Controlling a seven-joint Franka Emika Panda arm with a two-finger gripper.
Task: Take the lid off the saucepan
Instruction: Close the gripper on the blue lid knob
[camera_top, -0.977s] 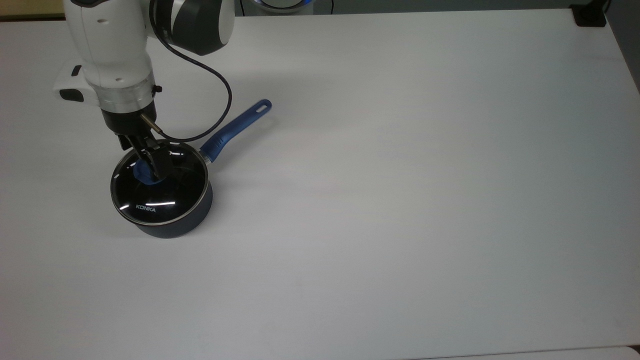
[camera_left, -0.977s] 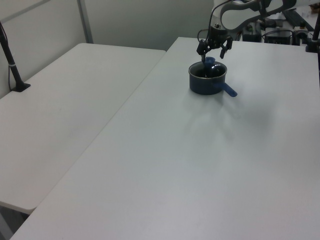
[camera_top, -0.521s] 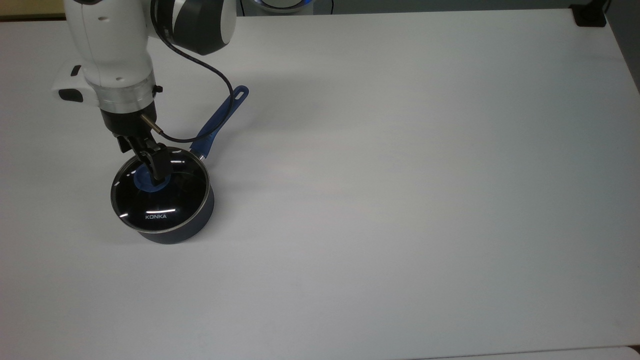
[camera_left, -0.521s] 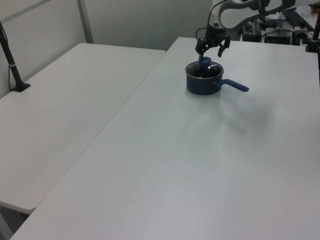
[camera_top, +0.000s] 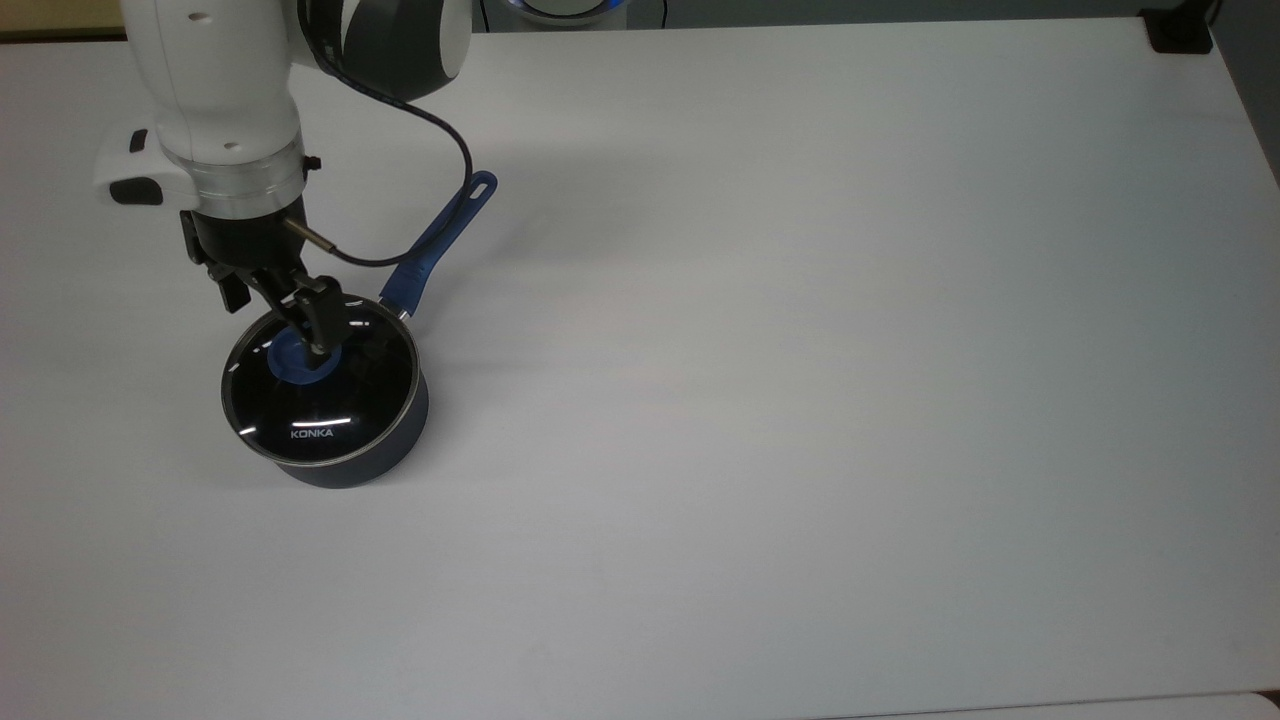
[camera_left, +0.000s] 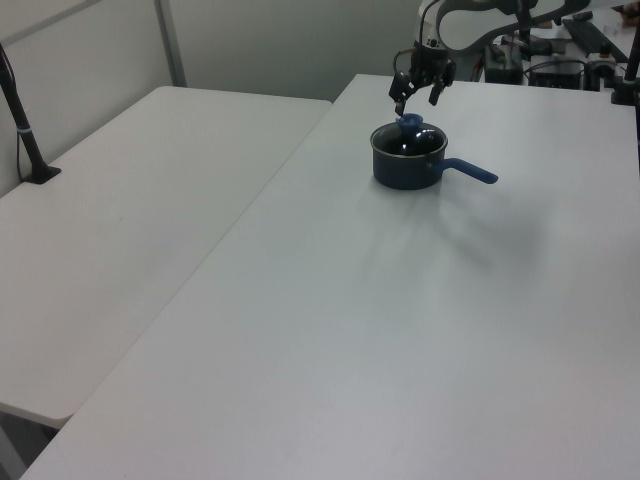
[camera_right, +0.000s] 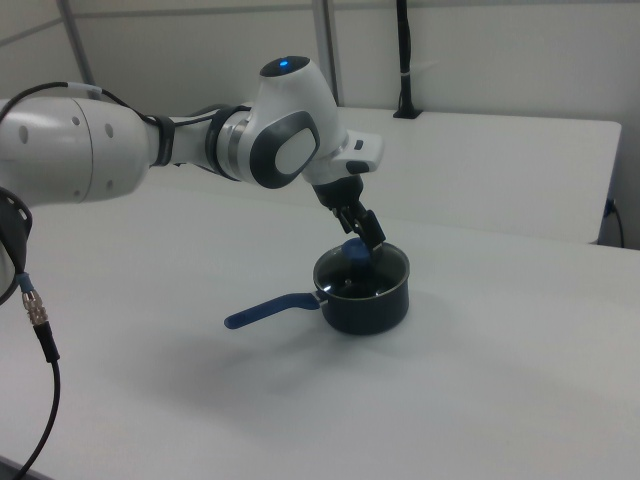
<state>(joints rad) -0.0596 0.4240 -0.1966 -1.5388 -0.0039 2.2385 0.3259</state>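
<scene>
Since half a second earlier, the arm (camera_top: 220, 90) had lifted a little and the jaws had come up off the blue knob (camera_top: 296, 364). The saucepan (camera_top: 398, 442) had kept the place it reached then, after its handle (camera_top: 440, 235) swung round from where it had pointed a full second earlier.

The jaws stood open, holding nothing. In the left view they were spread just above the knob (camera_left: 411, 121) with a gap showing between them and it. In the right view they hung close over the knob (camera_right: 351, 249).

The lid (camera_top: 330, 400) lay flat on the saucepan, its metal rim seated all round and the white "KONKA" lettering towards the top view's bottom. The saucepan stood on the white tabletop (camera_top: 800, 400) near the top view's left. Its handle reached up and to the top view's right, passing under the black cable (camera_top: 465, 170) that hung from the arm.
</scene>
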